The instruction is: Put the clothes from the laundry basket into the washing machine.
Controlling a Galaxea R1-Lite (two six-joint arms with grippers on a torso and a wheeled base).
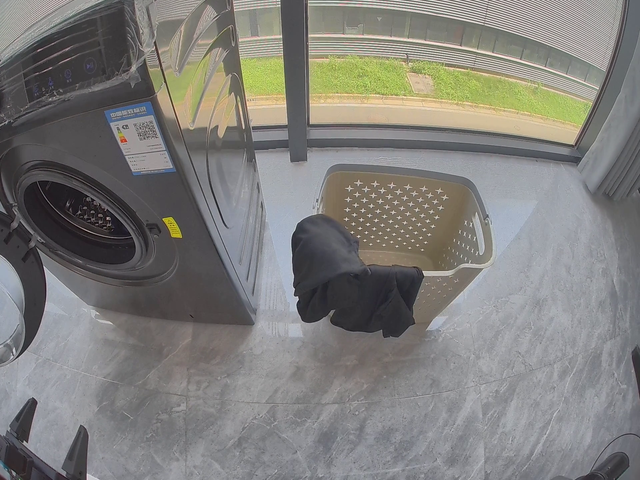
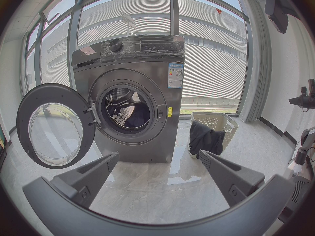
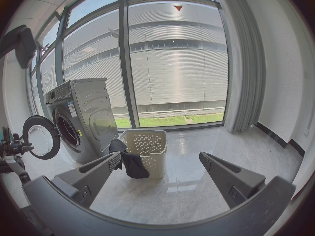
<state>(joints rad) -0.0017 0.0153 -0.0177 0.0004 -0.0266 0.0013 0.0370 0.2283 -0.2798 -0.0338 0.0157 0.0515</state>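
Clothes: dark garment (image 1: 347, 281) draped over laundry basket (image 1: 400, 171) rim, frame centre; washing machine (image 1: 200, 188) upper left, door (image 1: 33, 288) open. Lower left: left gripper (image 1: 53, 420) spread, empty. Left wrist: something dark in drum (image 2: 128, 110). Right wrist: right gripper (image 3: 159, 156) wide, empty, facing basket. Pickup pending, I'd say. Next: drive closer, pinch hanging cloth.

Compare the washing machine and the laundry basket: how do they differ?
The washing machine is dark grey and tall; the laundry basket is beige, perforated and low. The machine opens at the front, its round door swung wide; the basket opens at the top. A black garment hangs on the basket's rim, none on the machine. Both stand on the grey floor.
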